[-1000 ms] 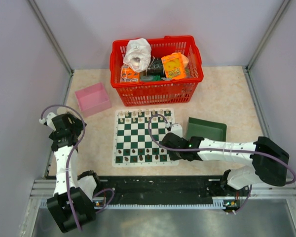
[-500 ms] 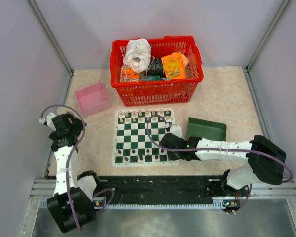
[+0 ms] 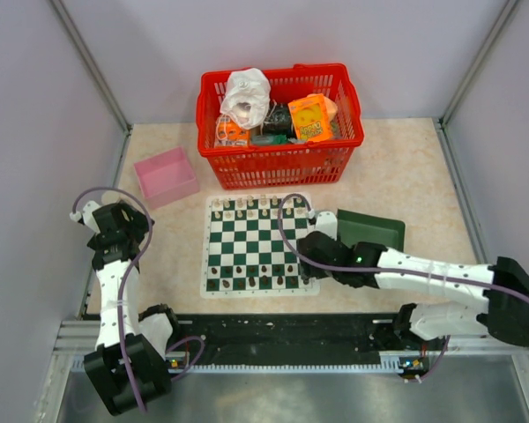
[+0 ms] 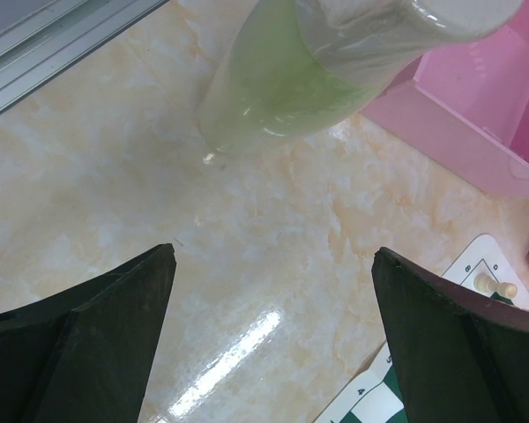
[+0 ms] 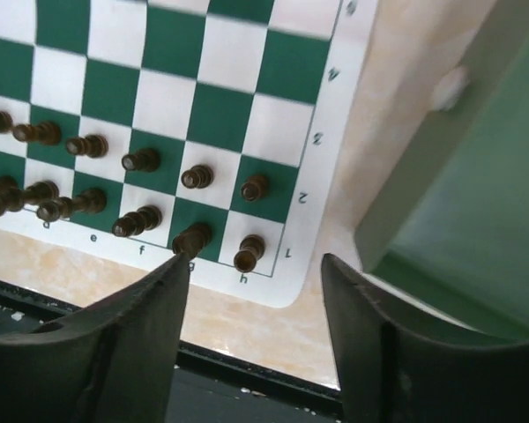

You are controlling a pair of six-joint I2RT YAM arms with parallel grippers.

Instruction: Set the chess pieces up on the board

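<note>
- The right gripper was seen with its jaws parted and nothing held between them, hung over the lower right corner of the board
- The chess pieces were found standing in two rows along the board's lower edge in the right wrist view; the left end of both rows was cut off by the frame
- The corner piece was placed just above the gap between the jaws, and the piece beside it lay right at the tip of the left-hand finger; whether they touched could not be told
- The pieces were judged upright, their long axes pointing up toward the camera, so a clean lift away was judged to be needed to keep that neighbour from being knocked
- The green tray was seen at the right of the frame, just off the board
- The left gripper was held open and empty over bare table near the pink box, well apart from the dark rows; the right arm was clearly the nearer
</note>
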